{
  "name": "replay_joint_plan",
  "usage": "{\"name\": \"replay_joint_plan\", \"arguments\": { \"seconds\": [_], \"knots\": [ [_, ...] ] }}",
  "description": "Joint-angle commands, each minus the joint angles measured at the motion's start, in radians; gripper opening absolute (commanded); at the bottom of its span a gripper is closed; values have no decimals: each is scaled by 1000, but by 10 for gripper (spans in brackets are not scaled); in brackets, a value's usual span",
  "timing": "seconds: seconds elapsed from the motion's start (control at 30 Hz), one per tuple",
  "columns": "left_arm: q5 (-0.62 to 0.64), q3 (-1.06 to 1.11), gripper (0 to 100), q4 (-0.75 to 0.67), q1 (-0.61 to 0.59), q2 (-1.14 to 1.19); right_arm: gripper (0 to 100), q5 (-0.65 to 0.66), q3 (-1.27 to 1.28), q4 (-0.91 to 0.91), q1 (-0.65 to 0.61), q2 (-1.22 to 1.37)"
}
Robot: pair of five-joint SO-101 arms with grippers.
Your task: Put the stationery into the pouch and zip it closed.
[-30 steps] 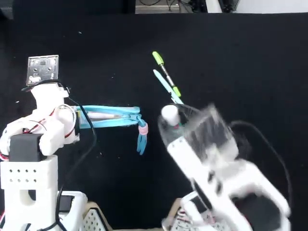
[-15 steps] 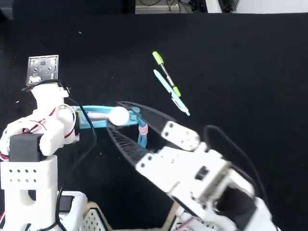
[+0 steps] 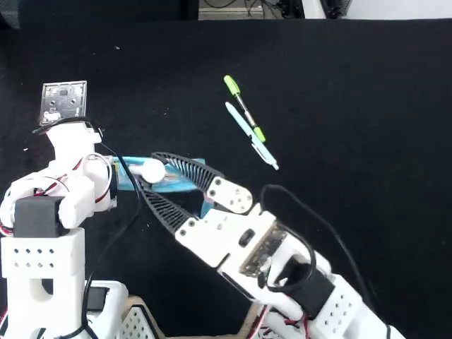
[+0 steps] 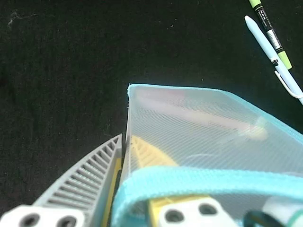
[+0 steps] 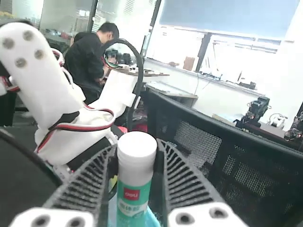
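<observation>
Right wrist view: right gripper (image 5: 136, 147) clamps glue stick (image 5: 136, 182) over pouch (image 4: 199, 137); left gripper (image 4: 124, 146) pinches pouch wall. Stick likely light, rigid, slick; mid-barrel hold suits. Pouch soft, floppy.

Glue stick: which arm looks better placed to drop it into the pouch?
Right: the right gripper clamps the glue stick just over the pouch, while the left gripper is occupied gripping the pouch's end.

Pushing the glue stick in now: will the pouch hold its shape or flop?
Probably flops: the pouch is thin see-through mesh, so it may buckle. The left gripper pinches one edge, which should anchor that side. The glue stick looks rigid and round.
</observation>
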Motion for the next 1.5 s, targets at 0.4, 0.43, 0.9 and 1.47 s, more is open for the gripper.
{"name": "replay_joint_plan", "arguments": {
  "seconds": [0.4, 0.43, 0.9, 1.47],
  "knots": [
    [6, 33, 30, -5, -8, 8, 138, -8, 5, 129, 109, 7],
    [6, 33, 30, -6, -8, 8, 175, -8, -41, 192, 109, 7],
    [6, 33, 30, -6, -12, 8, 110, 0, -613, 663, 161, 7],
    [6, 47, 30, -11, -10, 8, 113, -8, -303, 666, 733, 344]
  ]
}}
